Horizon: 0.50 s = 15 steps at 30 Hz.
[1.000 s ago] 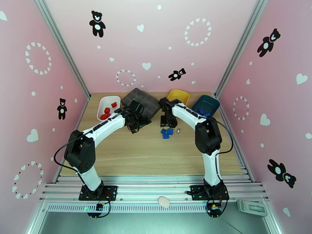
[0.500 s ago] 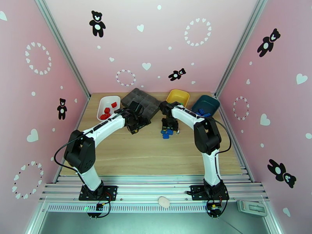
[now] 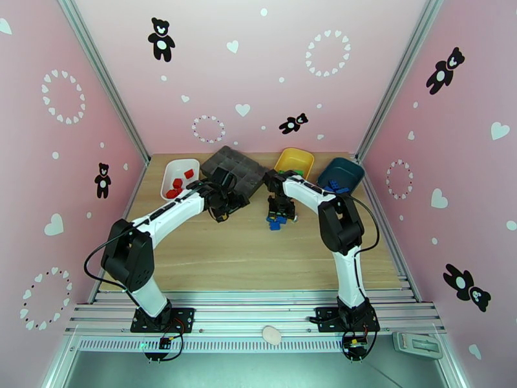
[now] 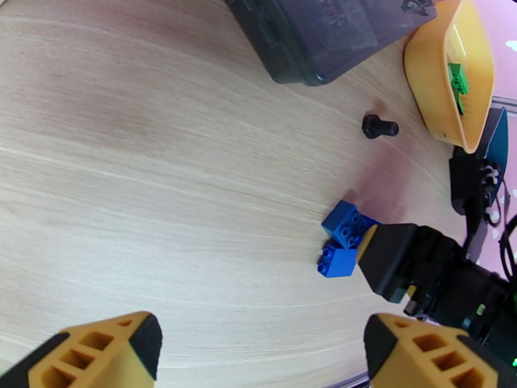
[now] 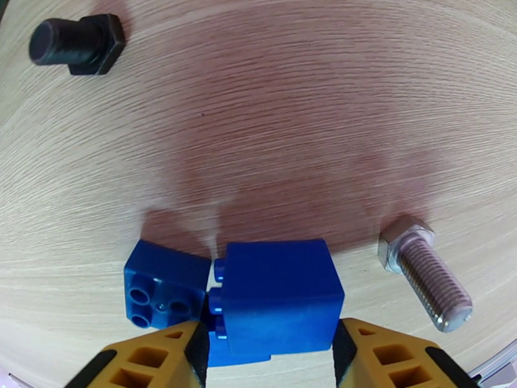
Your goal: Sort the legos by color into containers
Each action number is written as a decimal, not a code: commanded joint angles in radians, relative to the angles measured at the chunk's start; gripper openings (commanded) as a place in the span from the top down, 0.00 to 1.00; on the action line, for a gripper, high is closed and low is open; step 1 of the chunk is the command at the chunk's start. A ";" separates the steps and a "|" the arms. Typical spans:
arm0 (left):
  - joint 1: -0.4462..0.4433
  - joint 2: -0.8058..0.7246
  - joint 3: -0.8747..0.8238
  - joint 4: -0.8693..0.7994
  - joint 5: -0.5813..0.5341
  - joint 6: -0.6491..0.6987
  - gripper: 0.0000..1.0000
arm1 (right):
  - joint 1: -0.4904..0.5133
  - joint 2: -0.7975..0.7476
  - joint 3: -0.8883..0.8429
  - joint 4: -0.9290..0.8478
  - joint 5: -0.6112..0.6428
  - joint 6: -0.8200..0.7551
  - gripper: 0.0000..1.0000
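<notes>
While the left gripper [image 4: 258, 347] hangs wide open and empty just in front of the grey tray [image 3: 236, 164], the work in hand belongs to the right gripper [image 5: 265, 350]. It is down at the table [image 3: 245, 253], jaws partly apart, with a blue brick [image 5: 278, 292] between its fingertips. From where I stand I cannot tell whether the pads are pinching it or merely bracketing it.

I'd call this the pick-up of a blue lego, out on the wood near the middle of the table. A second blue brick [image 5: 167, 289] lies just beside it, with a silver bolt [image 5: 426, 273] and a black bolt [image 5: 77, 37] near.

Next comes a firm squeeze, a straight lift clear of the neighbour, then a carry to the teal bin [image 3: 346, 168] at the far right corner, which holds blue pieces [image 3: 336, 185]. Along the far edge, the yellow bin [image 3: 294, 156] holds green pieces [image 4: 457, 82], and the white bin [image 3: 173, 168], toward the far left corner, holds red pieces [image 3: 176, 187].
</notes>
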 commanded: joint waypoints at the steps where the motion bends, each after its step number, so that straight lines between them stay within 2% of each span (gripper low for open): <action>1: 0.011 -0.028 -0.016 -0.004 -0.001 0.016 0.12 | 0.005 0.031 -0.004 0.004 0.002 0.013 0.45; 6: 0.013 -0.023 -0.009 -0.007 0.002 0.019 0.12 | 0.005 0.037 -0.002 0.013 -0.005 0.014 0.48; 15: 0.017 0.035 0.036 -0.007 0.048 0.028 0.12 | 0.005 -0.008 -0.012 0.016 -0.009 0.005 0.63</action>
